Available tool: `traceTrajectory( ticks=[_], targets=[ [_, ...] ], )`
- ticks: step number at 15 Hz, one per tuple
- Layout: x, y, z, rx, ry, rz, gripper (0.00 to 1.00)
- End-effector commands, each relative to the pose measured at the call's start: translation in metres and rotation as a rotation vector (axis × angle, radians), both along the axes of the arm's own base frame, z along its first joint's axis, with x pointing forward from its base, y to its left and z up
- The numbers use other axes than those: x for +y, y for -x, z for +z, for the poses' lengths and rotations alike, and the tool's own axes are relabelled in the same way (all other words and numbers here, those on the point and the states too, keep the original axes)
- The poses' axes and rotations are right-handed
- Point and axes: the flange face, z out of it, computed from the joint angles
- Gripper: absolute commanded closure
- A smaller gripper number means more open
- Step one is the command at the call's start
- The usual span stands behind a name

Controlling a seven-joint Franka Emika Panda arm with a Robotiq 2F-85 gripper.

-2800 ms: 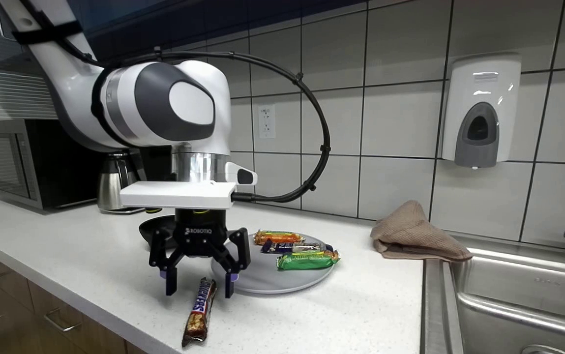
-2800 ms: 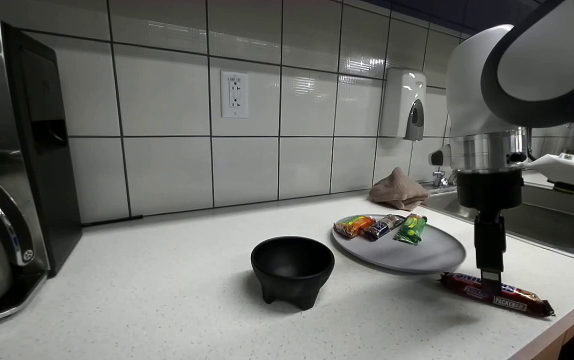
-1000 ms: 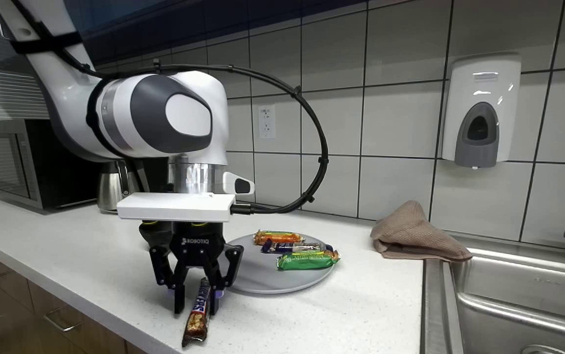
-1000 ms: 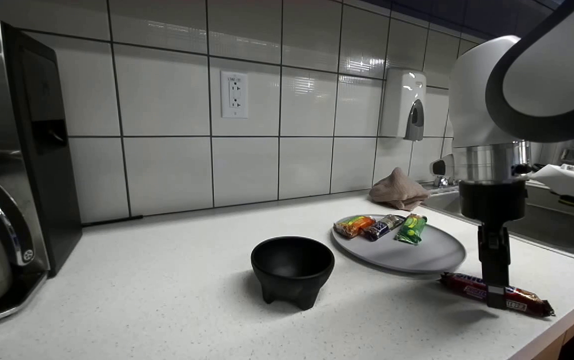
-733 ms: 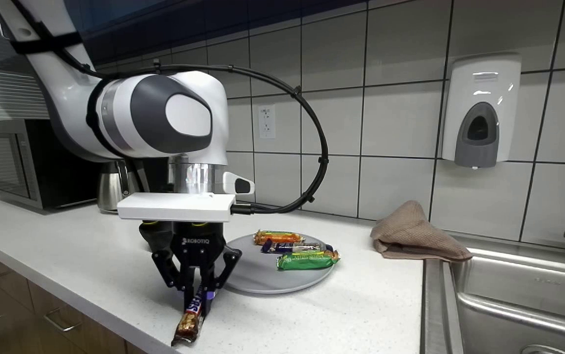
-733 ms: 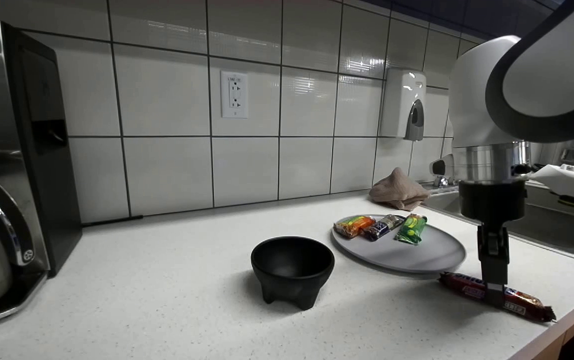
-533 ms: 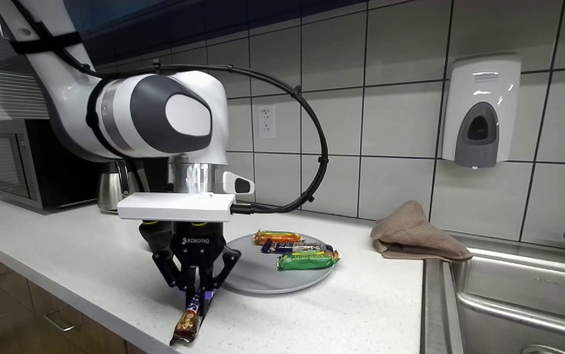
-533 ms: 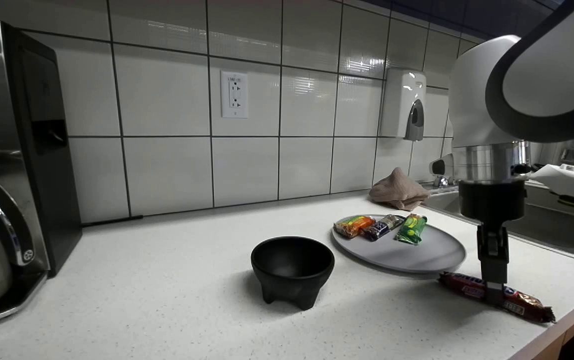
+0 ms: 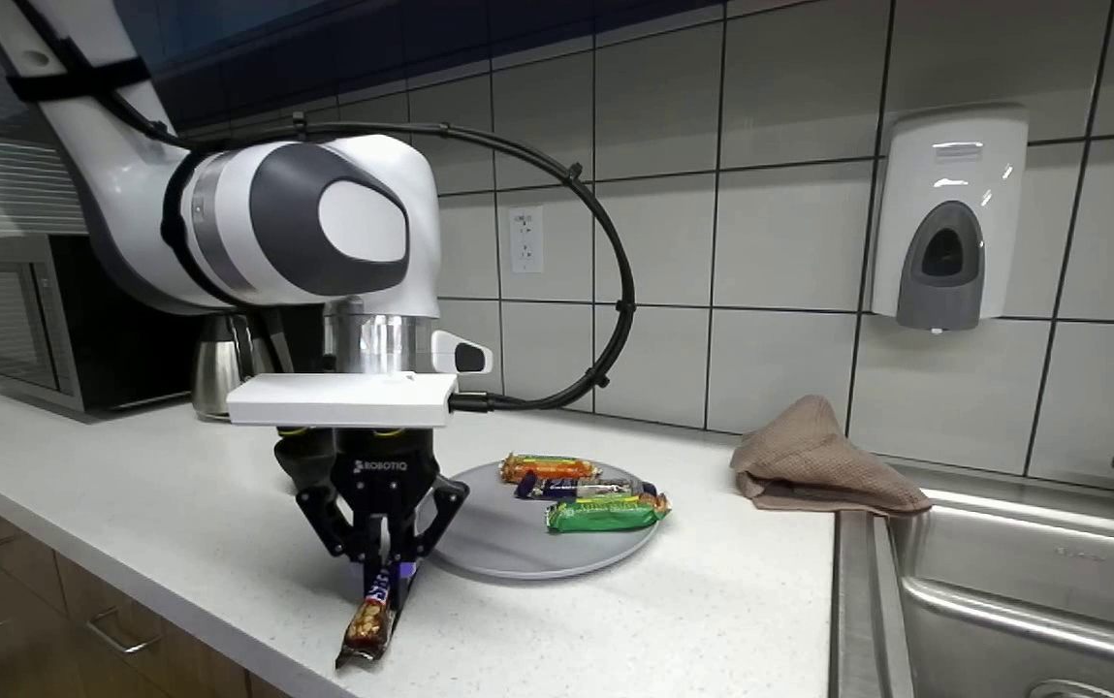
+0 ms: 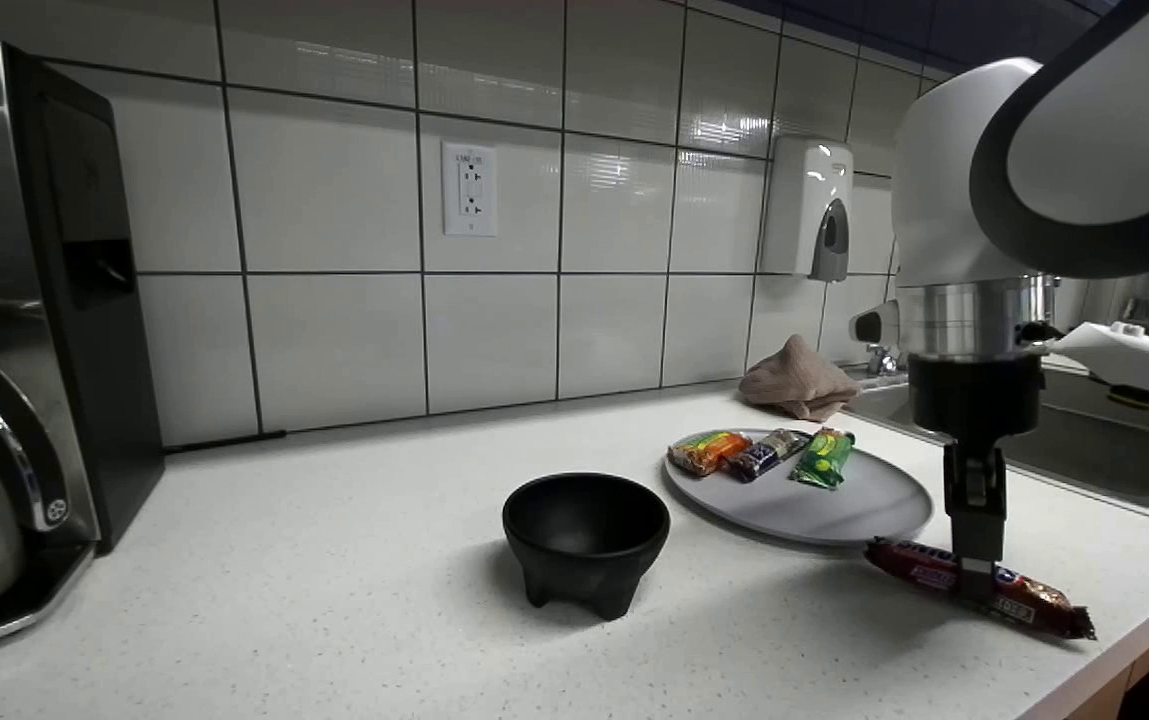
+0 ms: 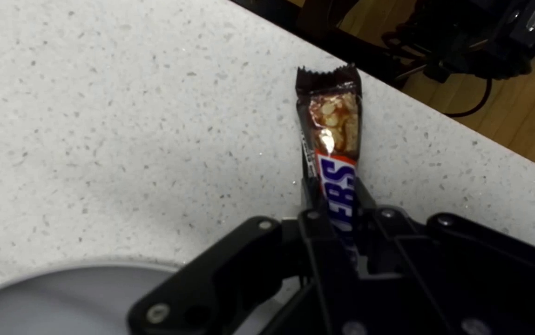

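Holding Snickers bar (image 11: 336,156), gripper (image 9: 388,586) jaws clamped mid-bar; gray plate (image 9: 547,558) at its 2 o'clock in an exterior view.

Plastic Snickers wrapper (image 11: 336,163) (rather glossy).

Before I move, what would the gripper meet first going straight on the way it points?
Most likely the white speckled countertop, just below. The jaws are closed on the Snickers bar, which would probably go down too; whether they touch the countertop is unclear.
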Motion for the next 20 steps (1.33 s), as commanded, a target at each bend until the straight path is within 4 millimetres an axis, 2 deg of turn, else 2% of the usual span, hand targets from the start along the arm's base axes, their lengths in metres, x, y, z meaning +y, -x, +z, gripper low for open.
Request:
traceTrajectory(
  ticks=[1,9,15,20],
  targets=[
    [0.005,0.004,0.017,-0.043,0.011,0.025,0.96],
    [0.003,-0.014,0.047,-0.093,0.011,0.042,0.96],
    [-0.001,-0.040,0.060,-0.112,0.005,0.107,0.96],
    [-0.009,-0.065,0.063,-0.113,0.004,0.193,0.96]
  ],
)
